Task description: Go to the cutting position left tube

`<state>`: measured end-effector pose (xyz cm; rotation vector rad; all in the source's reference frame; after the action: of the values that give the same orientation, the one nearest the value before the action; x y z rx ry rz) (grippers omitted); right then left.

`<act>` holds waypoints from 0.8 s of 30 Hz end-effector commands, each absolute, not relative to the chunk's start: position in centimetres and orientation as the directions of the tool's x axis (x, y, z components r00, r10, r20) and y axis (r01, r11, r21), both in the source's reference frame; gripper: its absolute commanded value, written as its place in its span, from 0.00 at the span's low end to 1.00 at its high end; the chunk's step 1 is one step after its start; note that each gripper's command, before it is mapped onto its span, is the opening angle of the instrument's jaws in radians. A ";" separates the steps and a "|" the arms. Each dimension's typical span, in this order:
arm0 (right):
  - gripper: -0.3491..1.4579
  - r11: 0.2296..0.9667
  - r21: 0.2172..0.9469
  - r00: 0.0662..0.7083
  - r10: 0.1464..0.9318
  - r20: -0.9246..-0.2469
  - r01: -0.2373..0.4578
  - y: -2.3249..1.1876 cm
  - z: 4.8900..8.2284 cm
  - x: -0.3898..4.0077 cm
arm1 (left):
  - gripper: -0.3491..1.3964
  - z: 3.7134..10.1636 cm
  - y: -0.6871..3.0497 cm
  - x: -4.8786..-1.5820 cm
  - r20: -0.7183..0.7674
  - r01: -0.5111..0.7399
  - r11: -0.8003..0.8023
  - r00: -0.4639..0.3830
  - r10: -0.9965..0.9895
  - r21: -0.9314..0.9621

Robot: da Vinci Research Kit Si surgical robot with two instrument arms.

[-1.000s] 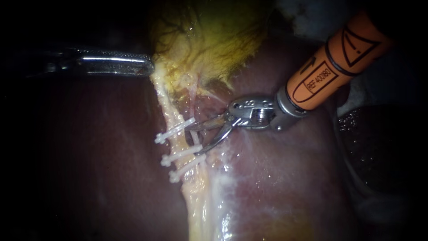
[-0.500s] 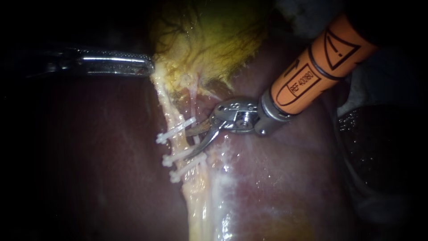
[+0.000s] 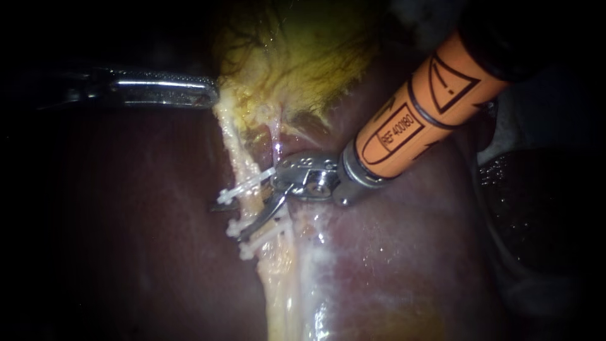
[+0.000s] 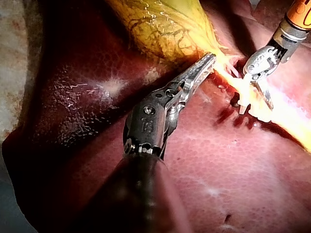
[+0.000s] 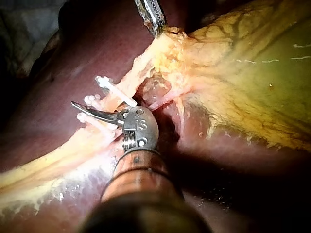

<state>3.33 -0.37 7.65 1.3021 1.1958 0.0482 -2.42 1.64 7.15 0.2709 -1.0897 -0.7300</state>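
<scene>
The left tube (image 3: 243,170), a pale yellow strand, runs down from the gallbladder (image 3: 297,57) and carries three white clips (image 3: 247,184). My right instrument (image 3: 230,220), on an orange shaft, comes in from the upper right. Its curved blades stand open astride the left tube, between the top clip and the middle clip (image 3: 238,226); one blade tip shows on the tube's far side. The thin pink right tube (image 3: 276,136) lies just behind the blades' hinge. My left instrument (image 3: 211,95) is shut on the gallbladder's lower edge and holds it taut. The right wrist view shows one blade (image 5: 95,114) crossing the tube.
Dark red liver (image 3: 391,252) lies under and around the tubes. A glistening pale strip of tissue (image 3: 315,252) runs down beside the left tube. A dark lobe (image 3: 536,208) lies at the right edge.
My right instrument has moved left against the tissue. Its open blades, earlier right of the clips, now straddle the left tube. The left instrument has stayed put.
</scene>
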 end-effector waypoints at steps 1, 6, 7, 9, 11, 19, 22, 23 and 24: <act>0.87 0.349 0.742 0.446 0.627 -0.639 0.572 -0.37 7.61 3.33 | 0.00 7.15 1.64 -2.42 0.707 0.404 0.739 0.261 -0.658 0.539; 0.87 0.336 0.738 0.431 0.642 -0.634 0.585 -0.40 7.47 3.37 | 0.00 7.15 1.64 -2.42 0.707 0.404 0.739 0.261 -0.658 0.539; 0.87 0.332 0.736 0.425 0.648 -0.632 0.589 -0.40 7.43 3.38 | 0.00 7.15 1.64 -2.42 0.707 0.404 0.739 0.261 -0.658 0.539; 0.86 0.327 0.735 0.417 0.656 -0.629 0.595 -0.40 7.37 3.39 | 0.00 7.15 1.64 -2.42 0.707 0.404 0.739 0.261 -0.658 0.539; 0.86 0.320 0.733 0.409 0.664 -0.626 0.601 -0.40 7.30 3.41 | 0.00 7.15 1.64 -2.42 0.707 0.404 0.739 0.261 -0.658 0.539; 0.86 0.299 0.726 0.385 0.690 -0.613 0.619 -0.38 7.02 3.47 | 0.00 7.15 1.64 -2.42 0.707 0.404 0.739 0.261 -0.658 0.539; 0.85 0.295 0.724 0.382 0.693 -0.612 0.624 -0.38 6.99 3.49 | 0.00 7.15 1.64 -2.43 0.707 0.404 0.739 0.261 -0.657 0.538; 0.85 0.294 0.723 0.382 0.692 -0.612 0.625 -0.38 6.98 3.49 | 0.00 7.15 1.64 -2.43 0.707 0.404 0.739 0.261 -0.657 0.538; 0.85 0.294 0.723 0.383 0.692 -0.612 0.625 -0.38 6.98 3.50 | 0.00 7.15 1.63 -2.43 0.707 0.405 0.739 0.261 -0.657 0.538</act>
<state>3.50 -0.38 6.98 1.3868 1.2970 0.0675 -2.43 1.63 7.15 0.2696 -1.0889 -0.7314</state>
